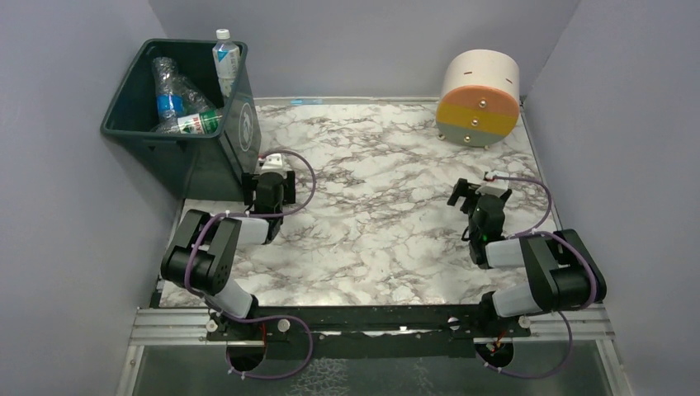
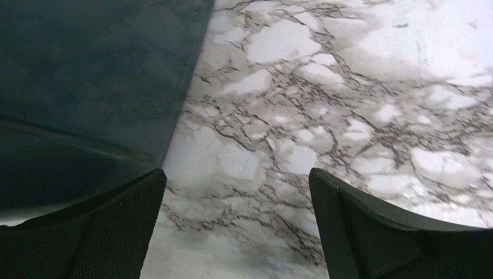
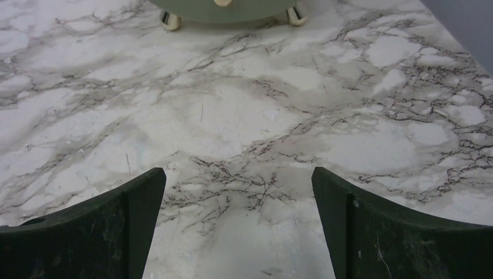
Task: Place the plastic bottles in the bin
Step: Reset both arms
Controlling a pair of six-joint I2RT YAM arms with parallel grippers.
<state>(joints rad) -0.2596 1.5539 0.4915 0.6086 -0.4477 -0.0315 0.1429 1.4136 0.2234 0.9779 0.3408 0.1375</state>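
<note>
The dark green bin (image 1: 136, 132) stands at the table's far left corner. Four plastic bottles show inside it: a white-capped one (image 1: 224, 56) upright against the right wall, a crumpled clear one with a blue label (image 1: 171, 95), another clear one beside it, and one with a green and red label (image 1: 198, 124) lying low. My left gripper (image 1: 271, 175) hovers just right of the bin's front corner, open and empty. In the left wrist view the bin's wall (image 2: 87, 87) fills the left side beyond the left gripper (image 2: 237, 192). My right gripper (image 1: 472, 191) is open over bare marble, and the right wrist view shows nothing in the right gripper (image 3: 238, 192).
A big cream, orange and yellow cylinder (image 1: 479, 97) lies on its side at the far right; its lower edge (image 3: 221, 9) tops the right wrist view. Grey walls enclose the marble table (image 1: 380, 206) on three sides.
</note>
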